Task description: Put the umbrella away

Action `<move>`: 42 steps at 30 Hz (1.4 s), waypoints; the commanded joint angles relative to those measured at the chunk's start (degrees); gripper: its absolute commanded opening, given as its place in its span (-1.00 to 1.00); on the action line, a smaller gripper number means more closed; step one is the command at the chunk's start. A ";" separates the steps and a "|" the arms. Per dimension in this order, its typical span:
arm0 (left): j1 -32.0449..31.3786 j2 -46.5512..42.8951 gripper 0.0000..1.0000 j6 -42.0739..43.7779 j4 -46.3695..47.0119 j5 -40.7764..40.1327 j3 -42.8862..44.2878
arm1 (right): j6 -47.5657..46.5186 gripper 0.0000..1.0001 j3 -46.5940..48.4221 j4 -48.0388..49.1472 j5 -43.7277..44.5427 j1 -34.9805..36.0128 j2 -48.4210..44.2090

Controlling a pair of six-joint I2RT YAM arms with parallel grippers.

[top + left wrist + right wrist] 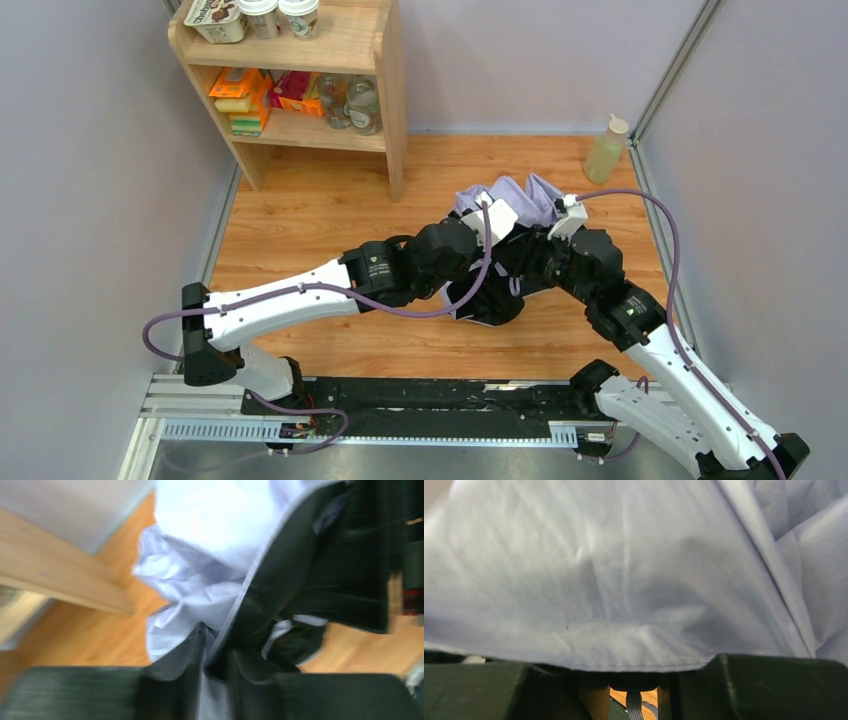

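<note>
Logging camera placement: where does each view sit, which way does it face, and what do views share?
Top external: fixed above and behind the bases, looking down at the table; both arms meet at the umbrella.
Left wrist: on the left arm, facing along the left end effector at crumpled canopy; own dark fingers at bottom, blurred.
Right wrist: on the right arm, the right end effector close against the canopy; dark fingers along the bottom edge.
Shared: lilac canopy in all three; wooden shelf in top and left wrist.
</note>
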 commanded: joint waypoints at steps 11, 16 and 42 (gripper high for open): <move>-0.68 -17.58 -1.00 -2.19 14.51 -32.45 -15.19 | 10.18 -1.00 -11.74 12.62 11.77 -0.25 -11.94; -0.76 -22.63 -1.00 -10.97 16.02 -5.57 -19.78 | 12.38 -1.00 -11.76 20.96 2.39 -0.60 -9.05; -0.68 -53.91 0.33 -21.01 4.68 21.91 -24.09 | 1.73 -1.00 -19.22 62.09 -46.93 -10.09 -5.36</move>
